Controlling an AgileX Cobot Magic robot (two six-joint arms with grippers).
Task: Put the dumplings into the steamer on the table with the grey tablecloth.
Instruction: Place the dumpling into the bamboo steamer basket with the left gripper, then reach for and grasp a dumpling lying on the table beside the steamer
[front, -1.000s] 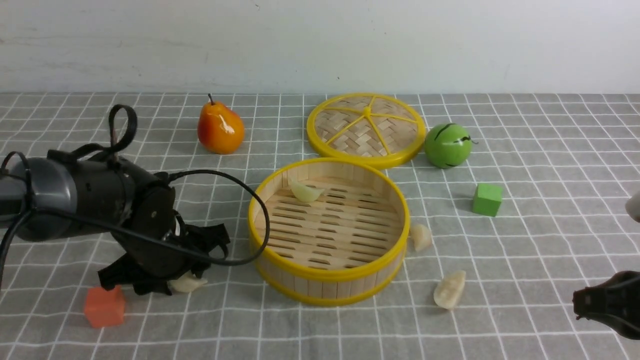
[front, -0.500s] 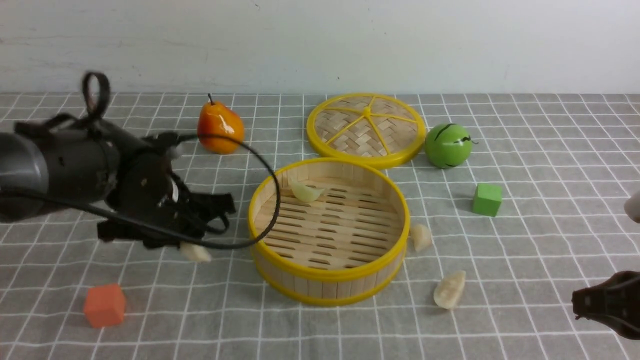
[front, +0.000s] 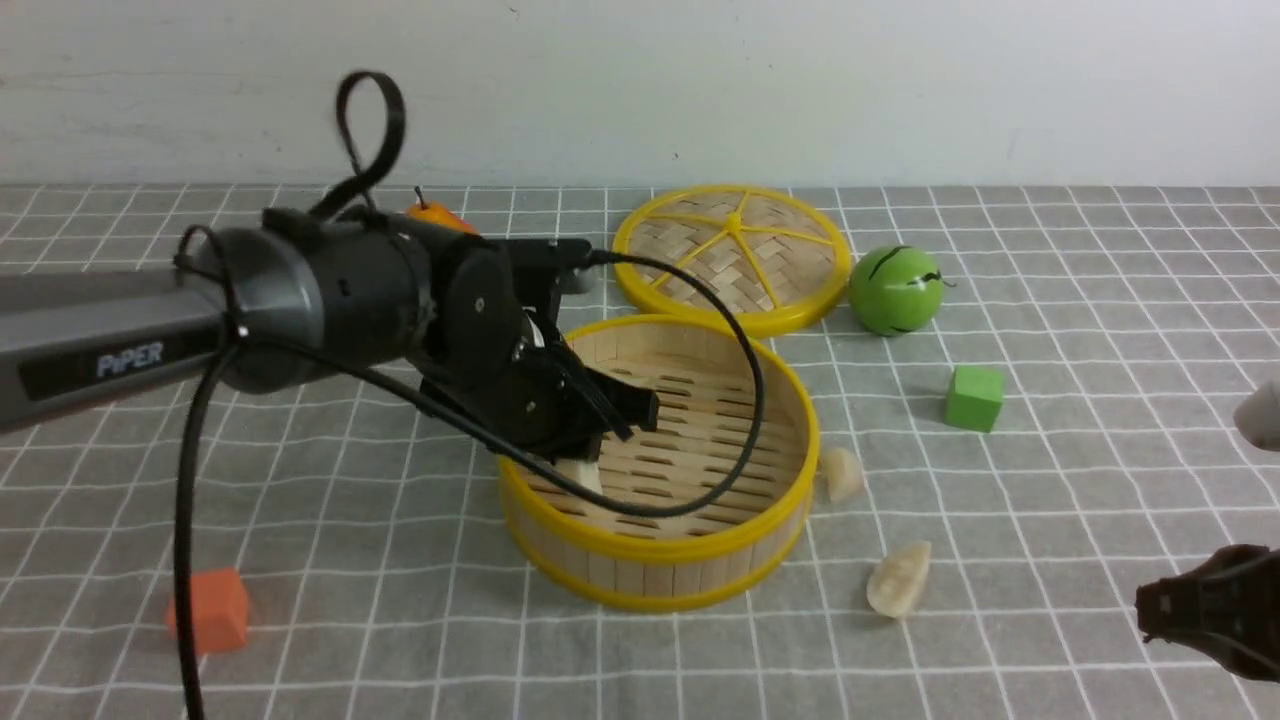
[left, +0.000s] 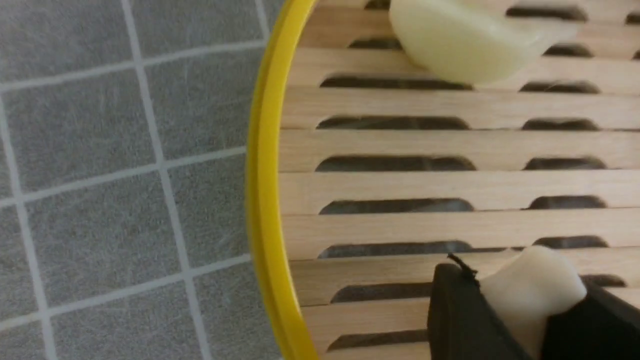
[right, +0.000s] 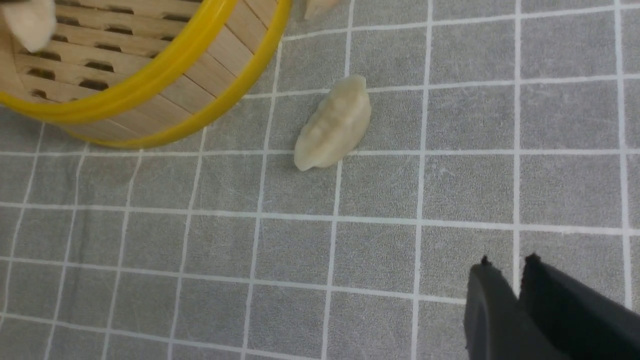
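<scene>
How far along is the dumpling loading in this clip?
Done: one pale greenish crescent dumpling lies on the round bamboo steamer's slats. In hand: a cream-white dumpling in the left gripper, over the steamer. Left: two cream-white dumplings on the grey gridded cloth.

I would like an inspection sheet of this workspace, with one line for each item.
Surface: grey tablecloth with white grid, slightly wrinkled.
Steamer: uncovered, on the cloth.
Dumplings: greenish one inside; one in the left claw; two on the cloth, right of the steamer.
Clutter: woven lid, green ball-shaped toy, green cube, orange cube, partly hidden orange object.
Left claw: closed on its dumpling, over the steamer.
Right claw: holds nothing; fingertips slightly apart.
Cables: black cable loops from the left arm across the steamer.
Surroundings: pale wall behind.
</scene>
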